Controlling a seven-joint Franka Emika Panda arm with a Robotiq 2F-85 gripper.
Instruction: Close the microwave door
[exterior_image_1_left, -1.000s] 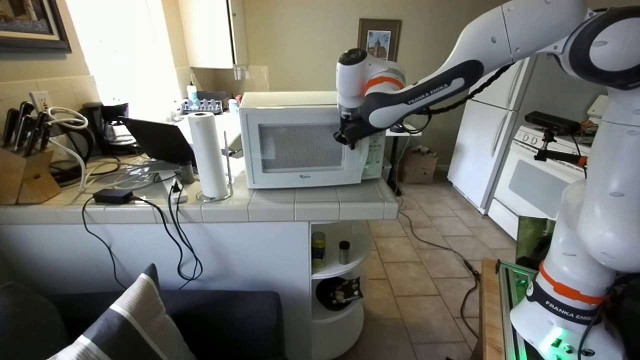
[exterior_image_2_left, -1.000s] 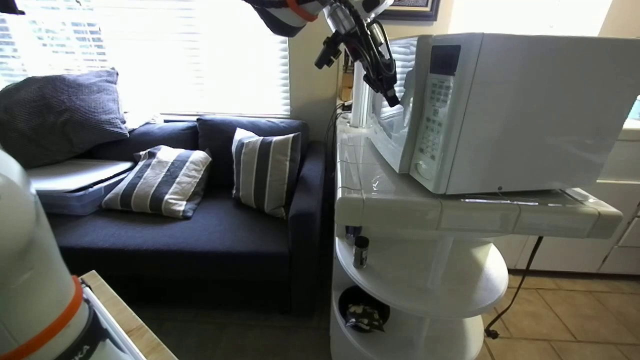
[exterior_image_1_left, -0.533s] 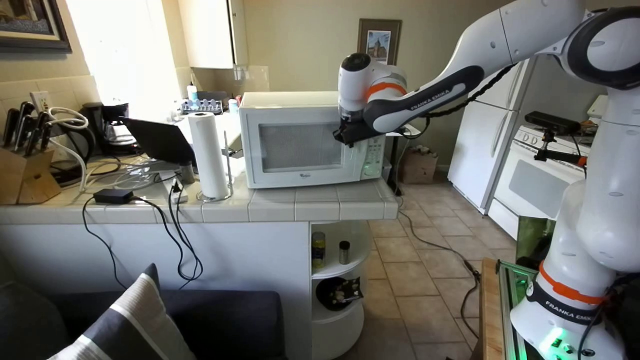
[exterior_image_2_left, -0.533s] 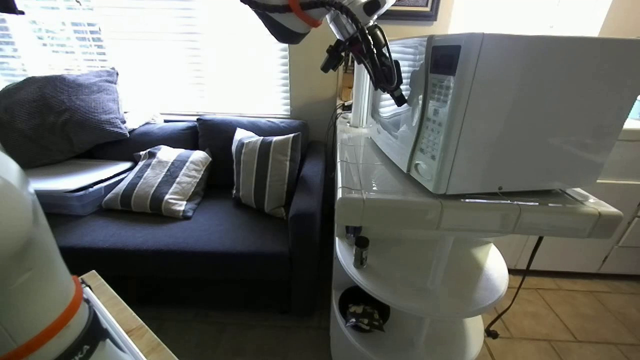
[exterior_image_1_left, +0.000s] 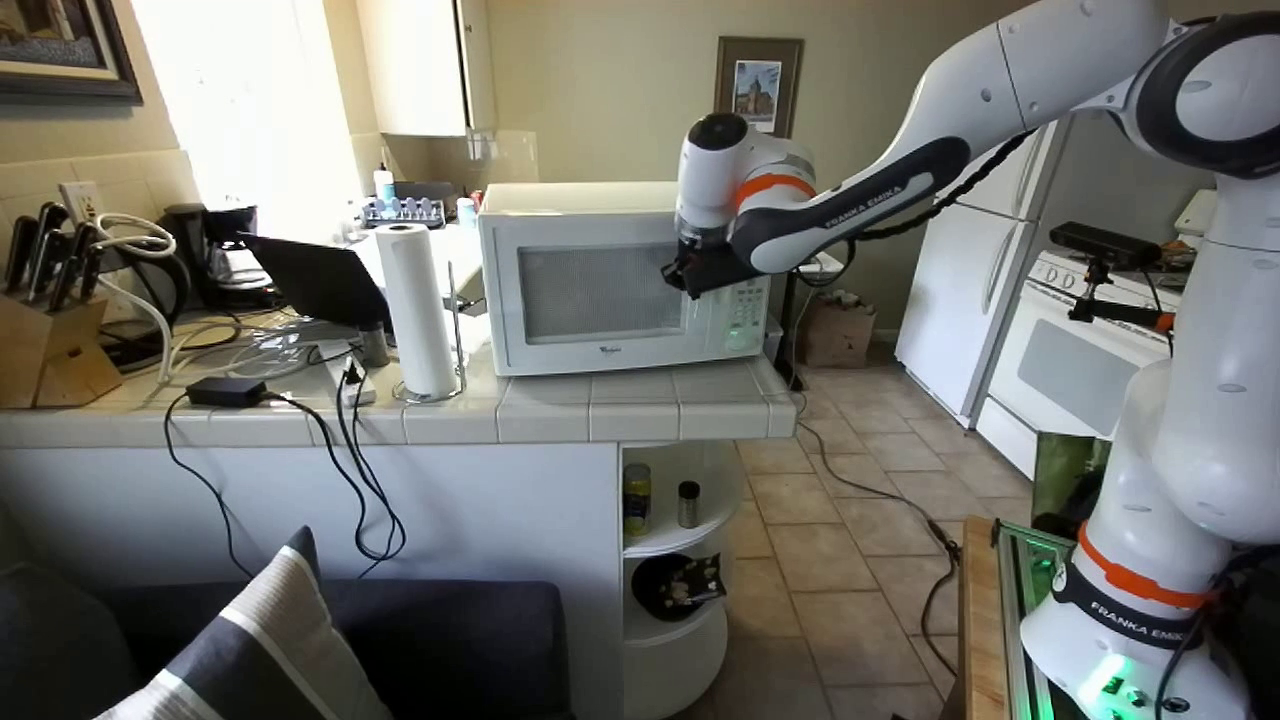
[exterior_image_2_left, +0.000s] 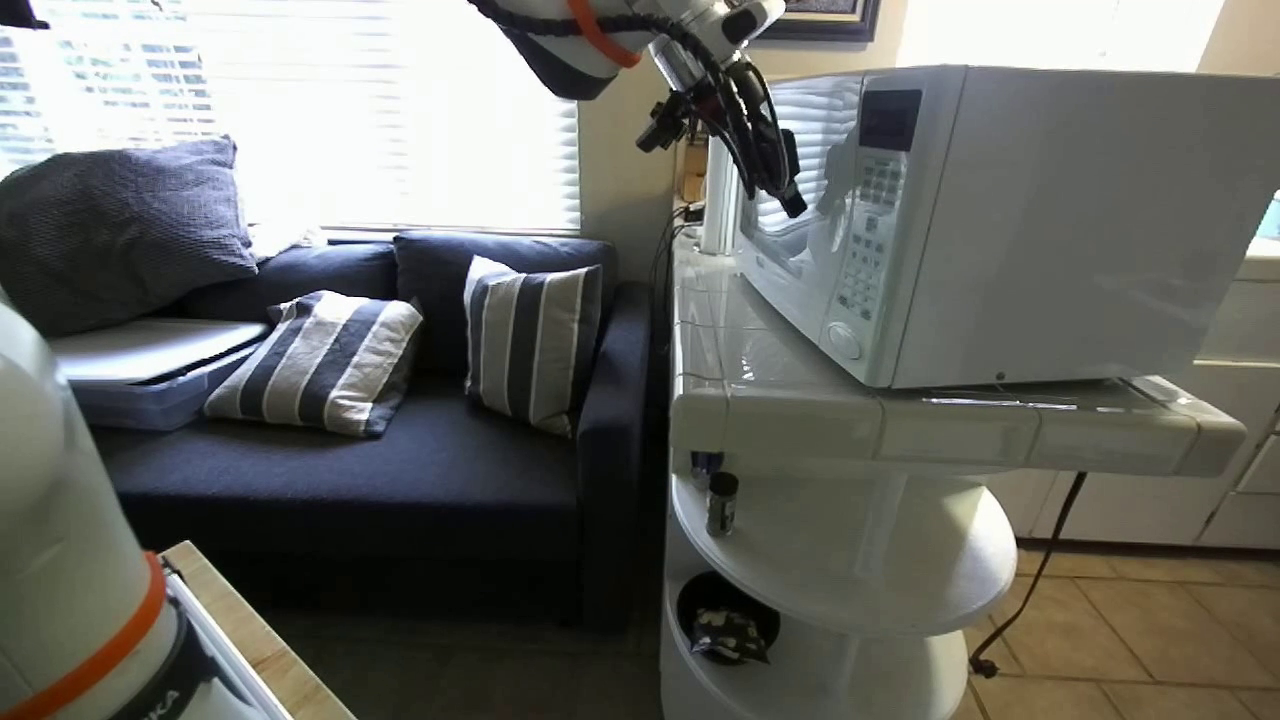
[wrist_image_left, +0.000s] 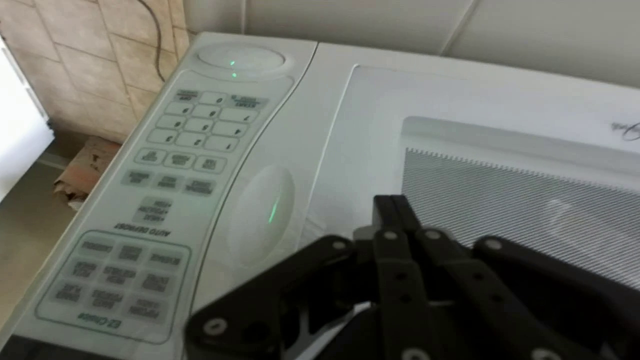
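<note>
Tiled counter in an exterior view, microwave door above! In an exterior view that door sits flush, gripper near it. Wrist view: fingers together, nothing held. Closing looks done; next, back off.

Smooth plastic gleams on the microwave door, glossy tiles below it, a matt paper roll beside it.

The microwave door is white, the mesh grey. The fingers are black, a throw pillow grey-and-cream striped.
</note>
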